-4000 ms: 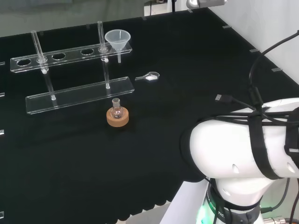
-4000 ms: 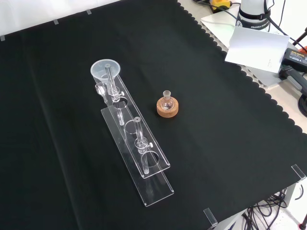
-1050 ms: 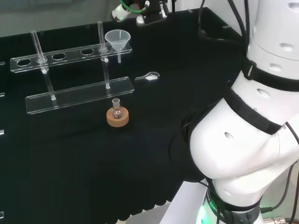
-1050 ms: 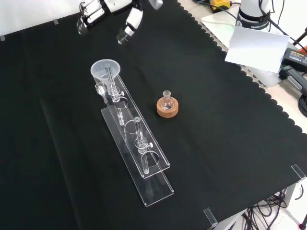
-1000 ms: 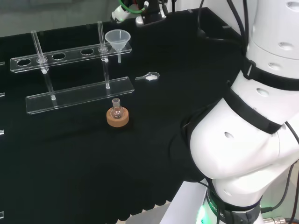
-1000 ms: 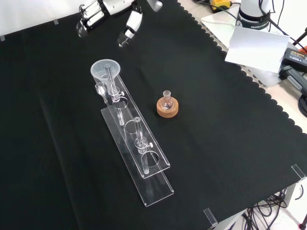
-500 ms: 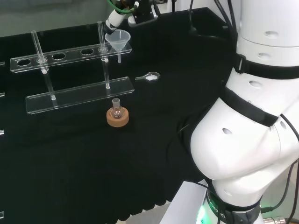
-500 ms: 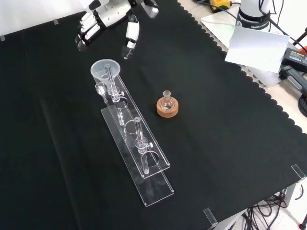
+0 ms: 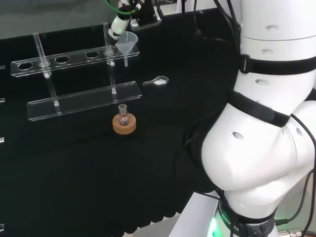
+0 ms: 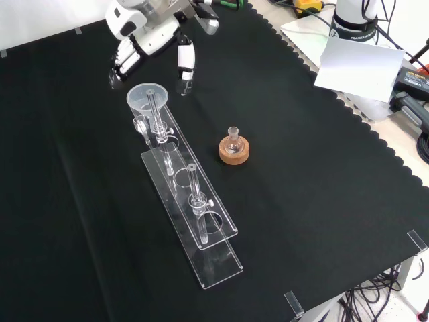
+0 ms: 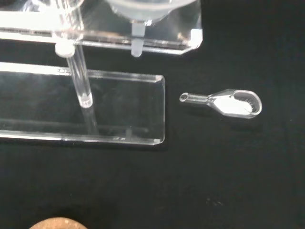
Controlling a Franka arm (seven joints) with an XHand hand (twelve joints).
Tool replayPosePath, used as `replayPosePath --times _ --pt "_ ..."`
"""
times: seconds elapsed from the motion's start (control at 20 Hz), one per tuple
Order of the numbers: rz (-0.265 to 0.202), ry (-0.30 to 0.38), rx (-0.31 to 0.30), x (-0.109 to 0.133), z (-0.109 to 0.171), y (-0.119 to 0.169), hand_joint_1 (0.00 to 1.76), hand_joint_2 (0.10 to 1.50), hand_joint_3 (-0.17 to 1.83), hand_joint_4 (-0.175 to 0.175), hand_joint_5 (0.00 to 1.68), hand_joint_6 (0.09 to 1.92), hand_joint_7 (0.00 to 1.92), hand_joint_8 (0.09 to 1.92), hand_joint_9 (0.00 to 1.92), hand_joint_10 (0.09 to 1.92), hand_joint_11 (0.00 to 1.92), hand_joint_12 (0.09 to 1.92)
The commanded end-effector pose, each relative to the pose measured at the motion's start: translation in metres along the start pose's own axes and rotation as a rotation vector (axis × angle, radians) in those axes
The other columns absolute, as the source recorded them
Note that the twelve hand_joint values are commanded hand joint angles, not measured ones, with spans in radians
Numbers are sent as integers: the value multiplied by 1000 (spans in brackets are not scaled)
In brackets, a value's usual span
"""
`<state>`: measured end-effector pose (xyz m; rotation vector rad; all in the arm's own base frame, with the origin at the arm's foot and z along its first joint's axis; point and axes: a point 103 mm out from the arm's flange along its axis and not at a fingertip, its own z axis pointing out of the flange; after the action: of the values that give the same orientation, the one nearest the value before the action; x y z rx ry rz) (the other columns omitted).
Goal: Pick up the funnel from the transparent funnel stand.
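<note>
Item: funnel (image 10: 148, 98), seated in end hole of transparent funnel stand (image 10: 201, 231); hand (image 10: 151, 37) just above, fingers spread, holding nothing.
Risk: descending fingers may clip the rim or upright rod, tipping funnel or shifting stand.

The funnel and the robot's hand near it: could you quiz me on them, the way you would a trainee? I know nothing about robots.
1. True or false: the hand already grips the funnel.
2. Where does the funnel sit? A) on the cork ring B) in an end hole of the transparent stand C) flat on the cloth
3. In the front view, are the hand's fingers straight or curled?

Key: 1. False; it hovers by the funnel, apart from it. 2. B. 3. Straight, spread to both sides of the funnel's rim.
</note>
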<state>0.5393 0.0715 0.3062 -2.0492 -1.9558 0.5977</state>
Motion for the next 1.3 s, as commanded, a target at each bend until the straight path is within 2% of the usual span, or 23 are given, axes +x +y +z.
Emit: replayPosePath --times 0.05,0.55,0.6,0.65,0.95,1.0,1.1,1.15,1.3 --pt "-4 -32 9 10 5 6 646 690 178 12 31 87 0 469 225 829 407 1446" --pt "8 -43 22 10 13 21 703 693 188 6 55 87 0 443 212 841 419 1441" --pt "0 -25 22 -8 14 22 703 693 189 7 57 87 0 443 212 841 419 1441" --pt "6 -24 23 -12 14 23 704 693 189 7 59 87 0 442 212 842 420 1441" --pt "11 -50 33 12 20 30 710 688 205 10 84 87 0 480 214 854 423 1436" --pt "0 -28 33 -9 21 32 711 686 210 10 89 87 0 495 218 855 424 1434" --pt "1 -30 31 -16 21 33 713 684 218 10 97 87 0 518 224 855 426 1432" --pt "-20 -40 30 -12 21 33 713 682 224 10 100 87 0 531 228 854 426 1431" --pt "-9 -49 32 6 21 33 715 679 234 10 107 87 0 555 241 850 428 1430"
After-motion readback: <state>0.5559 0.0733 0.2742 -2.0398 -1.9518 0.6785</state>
